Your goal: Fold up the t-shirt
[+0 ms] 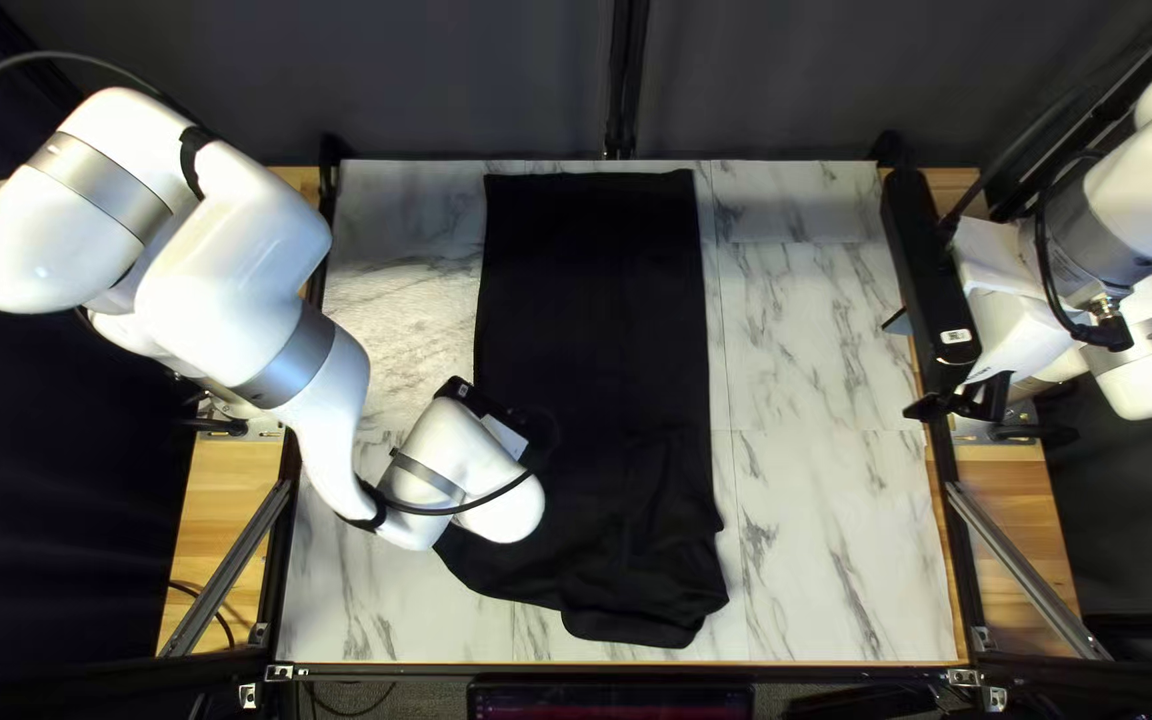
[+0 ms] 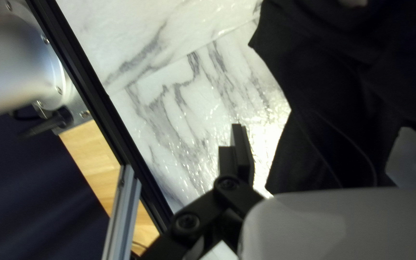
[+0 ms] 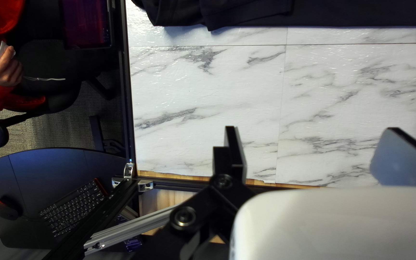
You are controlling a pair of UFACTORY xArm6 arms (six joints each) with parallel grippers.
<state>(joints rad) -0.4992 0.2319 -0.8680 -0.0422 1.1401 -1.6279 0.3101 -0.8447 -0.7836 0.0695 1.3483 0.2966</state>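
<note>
Left gripper point(image 1: 510, 438), right gripper point(image 1: 911, 364): jaws gaped wide, held nothing | black T-shirt point(image 1: 596, 307) lay on bench point(image 1: 823, 534), near end rumpled

No legible wording, just a small white label point(image 1: 955, 336) with tiny print on the black bar point(image 1: 920, 260)

White arms point(image 1: 236, 260), black cables point(image 1: 450, 511), seemingly metallic bands point(image 1: 102, 186)
</note>
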